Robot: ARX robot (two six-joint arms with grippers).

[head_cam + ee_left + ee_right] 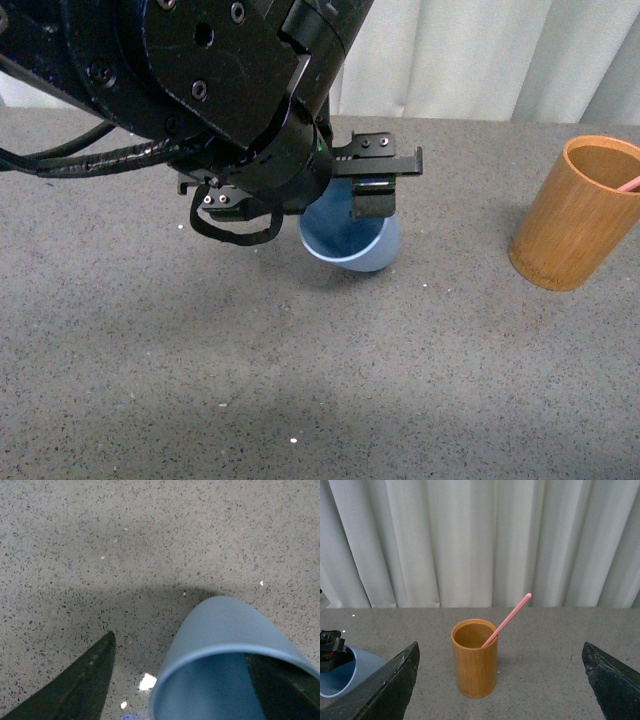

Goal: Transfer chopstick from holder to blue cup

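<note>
The blue cup (350,245) sits mid-table and looks tilted, its mouth towards me. My left gripper (372,185) is open right over it. In the left wrist view the left gripper (180,647) straddles the wall of the blue cup (225,630), with one finger (285,685) inside the cup and the other (75,685) outside. The bamboo holder (580,215) stands at the right with the tip of the pink chopstick (628,185) showing. My right gripper (500,647) is open and empty, facing the holder (475,660) from a distance. The chopstick (507,620) leans out of the holder.
A grey speckled tabletop (300,380) stretches all round. White curtains (480,540) hang behind the table's far edge. The blue cup (340,675) and part of the left gripper (330,647) show at the edge of the right wrist view.
</note>
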